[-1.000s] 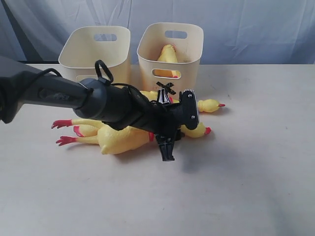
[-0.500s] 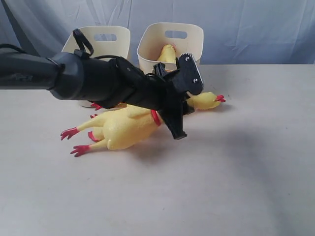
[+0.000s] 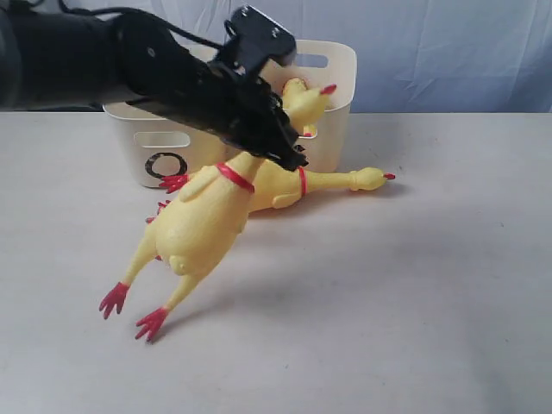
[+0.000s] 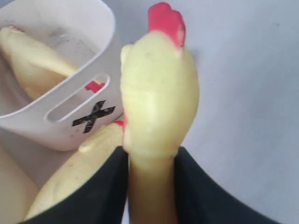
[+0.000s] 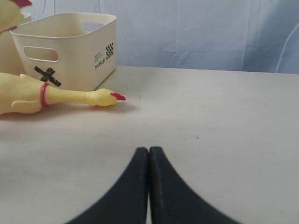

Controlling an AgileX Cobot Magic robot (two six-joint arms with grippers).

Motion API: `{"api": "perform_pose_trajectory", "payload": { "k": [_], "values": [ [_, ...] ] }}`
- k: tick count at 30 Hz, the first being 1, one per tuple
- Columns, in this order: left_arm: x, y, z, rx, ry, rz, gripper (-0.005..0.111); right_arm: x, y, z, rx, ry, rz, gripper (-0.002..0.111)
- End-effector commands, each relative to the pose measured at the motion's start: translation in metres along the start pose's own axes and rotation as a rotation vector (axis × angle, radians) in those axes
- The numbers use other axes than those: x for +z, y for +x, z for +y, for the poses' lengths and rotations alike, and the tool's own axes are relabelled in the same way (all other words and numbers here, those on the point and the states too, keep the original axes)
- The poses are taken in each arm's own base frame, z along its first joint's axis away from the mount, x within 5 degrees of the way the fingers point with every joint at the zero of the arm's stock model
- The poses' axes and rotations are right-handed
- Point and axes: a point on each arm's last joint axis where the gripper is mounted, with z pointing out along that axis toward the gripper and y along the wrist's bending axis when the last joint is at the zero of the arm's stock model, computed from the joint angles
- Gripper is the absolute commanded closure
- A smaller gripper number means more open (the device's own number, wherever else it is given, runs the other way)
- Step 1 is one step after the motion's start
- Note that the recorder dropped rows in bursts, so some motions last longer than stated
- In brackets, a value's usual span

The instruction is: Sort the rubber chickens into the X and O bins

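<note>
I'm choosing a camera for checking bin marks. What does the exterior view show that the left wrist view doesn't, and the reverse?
Only the exterior view: the black O on the O bin, and the held chicken hanging full length, red feet lowest. Only the left wrist view: the black X on the X bin, and a clear look at the chicken inside. Both: the left gripper closed on the held chicken's neck, and another chicken lying by the X bin.

My pale counter (image 3: pixel 414 302) carries the O bin (image 3: pixel 129 151) far left, the X bin (image 3: pixel 336 129) beside it on the right, and two chickens (image 3: pixel 332 181) lying just in front.
</note>
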Motion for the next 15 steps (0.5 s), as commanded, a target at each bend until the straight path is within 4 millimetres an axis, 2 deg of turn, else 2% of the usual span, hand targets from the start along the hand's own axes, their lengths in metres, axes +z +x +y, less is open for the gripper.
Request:
{"api": "perform_pose_trajectory", "payload": {
  "k": [1,6,10,15],
  "values": [
    [-0.040,-0.014,0.019,-0.158,-0.028,-0.081,0.107,-0.001,-0.002,0.000,-0.003,-0.003,-0.015,0.109],
    [-0.077,-0.022,0.037,-0.271,-0.038,-0.158,0.107,-0.001,-0.002,0.000,-0.003,-0.003,-0.015,0.109],
    [-0.096,-0.021,0.051,-0.371,-0.024,-0.181,0.107,-0.001,-0.002,0.000,-0.001,-0.004,-0.016,0.109],
    [-0.112,-0.009,0.078,-0.483,-0.033,-0.180,0.107,-0.001,-0.002,0.000,-0.001,-0.004,-0.016,0.109]
  ]
}}
